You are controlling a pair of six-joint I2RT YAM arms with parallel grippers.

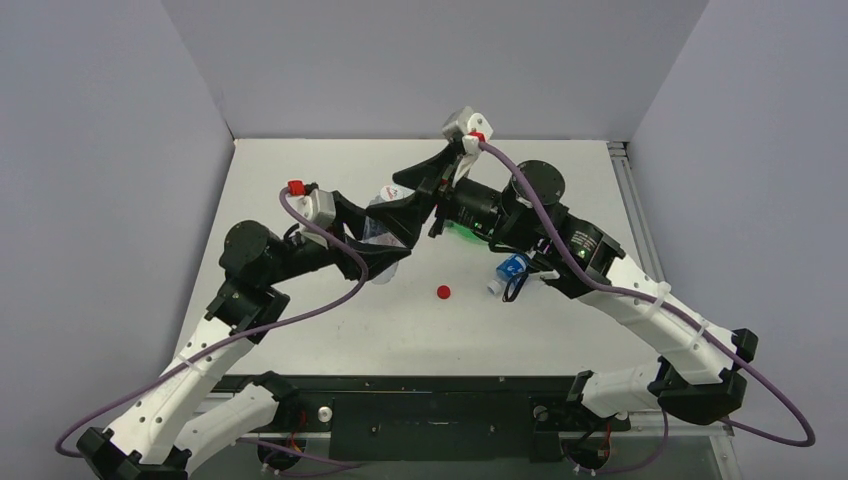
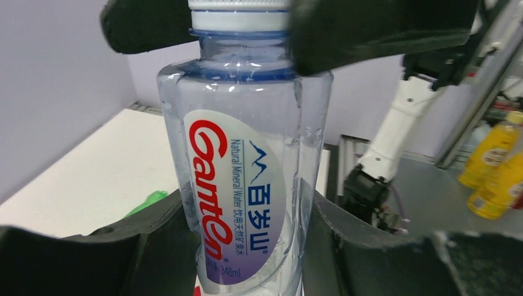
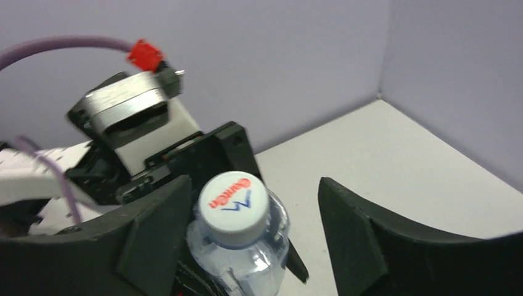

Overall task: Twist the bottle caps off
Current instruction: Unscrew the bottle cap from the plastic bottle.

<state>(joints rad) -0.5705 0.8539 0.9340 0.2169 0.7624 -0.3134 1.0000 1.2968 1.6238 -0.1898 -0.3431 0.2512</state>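
My left gripper (image 2: 243, 213) is shut on the body of a clear bottle (image 2: 243, 148) with a red-and-white label and holds it off the table (image 1: 300, 330). The bottle's white cap (image 3: 233, 209) sits on its neck. My right gripper (image 3: 253, 191) stands open around that cap: the left finger is close beside it and the right finger (image 3: 364, 234) is well apart. In the top view the two grippers meet over the table's middle, left gripper (image 1: 385, 238) and right gripper (image 1: 432, 192). A loose red cap (image 1: 443, 292) lies on the table.
A blue-labelled bottle (image 1: 512, 272) lies under the right forearm. A green bottle (image 1: 465, 236) shows partly beneath the right wrist, and a green tip (image 2: 148, 200) shows left of the held bottle. Grey walls enclose the table on three sides.
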